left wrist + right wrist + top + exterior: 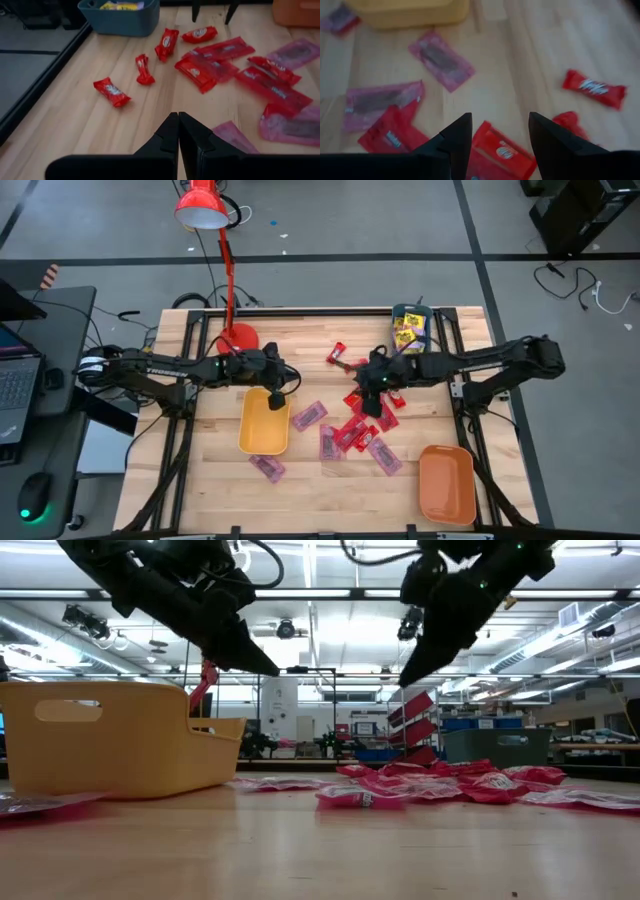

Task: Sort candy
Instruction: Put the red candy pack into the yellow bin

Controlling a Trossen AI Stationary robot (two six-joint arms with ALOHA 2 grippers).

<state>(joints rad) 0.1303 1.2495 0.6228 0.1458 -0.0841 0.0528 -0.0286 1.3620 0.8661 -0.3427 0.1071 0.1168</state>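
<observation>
Candy (358, 430) is lying mostly loose on the wooden table (330, 490), clustered just beside the yellow tray (264, 421) on the side facing the orange tray (446, 484): red wrappers piled nearest the cluster's centre, pinkish-purple packets (309, 415) fringing it. One purple packet (267, 467) is sitting apart, just off the yellow tray's near end. A few red pieces (337, 353) are lying well apart from the yellow tray, toward the teal tray (410, 330), which is holding yellow packets.

Right gripper (368, 383) is hovering over the red pile on the far side from the yellow tray, jaws apart, nothing between them; a red wrapper (496, 152) is showing right below the gap.

Left gripper (279, 392) is hanging over the yellow tray's far end, jaws together, empty.

Red desk lamp (212, 225) is standing behind the yellow tray, at the table's far edge.
</observation>
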